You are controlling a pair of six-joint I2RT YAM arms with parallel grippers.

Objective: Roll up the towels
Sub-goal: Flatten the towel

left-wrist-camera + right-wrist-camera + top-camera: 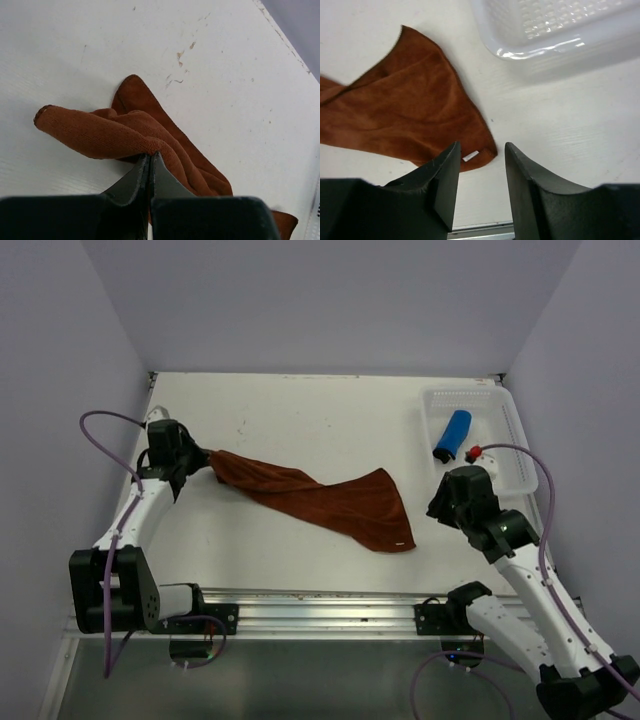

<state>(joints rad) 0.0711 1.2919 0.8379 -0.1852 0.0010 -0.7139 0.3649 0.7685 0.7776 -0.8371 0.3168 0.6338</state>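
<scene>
Right gripper [447, 506]: seen with its jaws parted and nothing between them, hovering over bare table just beyond the near-right corner of the brown towel.
Brown towel [322, 500]: laid out on the table [300, 420], not yet rolled; its long axis is seen to run from far left to near right, with the wide labelled end toward the right arm and the narrow bunched end toward the left arm.
Left gripper [150, 159]: clenched on the bunched far-left end of the brown towel, the cloth being pinched between closed fingers and lifted slightly off the surface.
Key relation: the free wide end is judged nearest the right gripper, lying to its left; a roll would be expected to run along the long axis toward the held end.
Blue towel [453, 435]: already rolled into a tube, lying inside the basket.
Basket [500, 405]: white mesh, set at the far right, just beyond the right gripper.
</scene>
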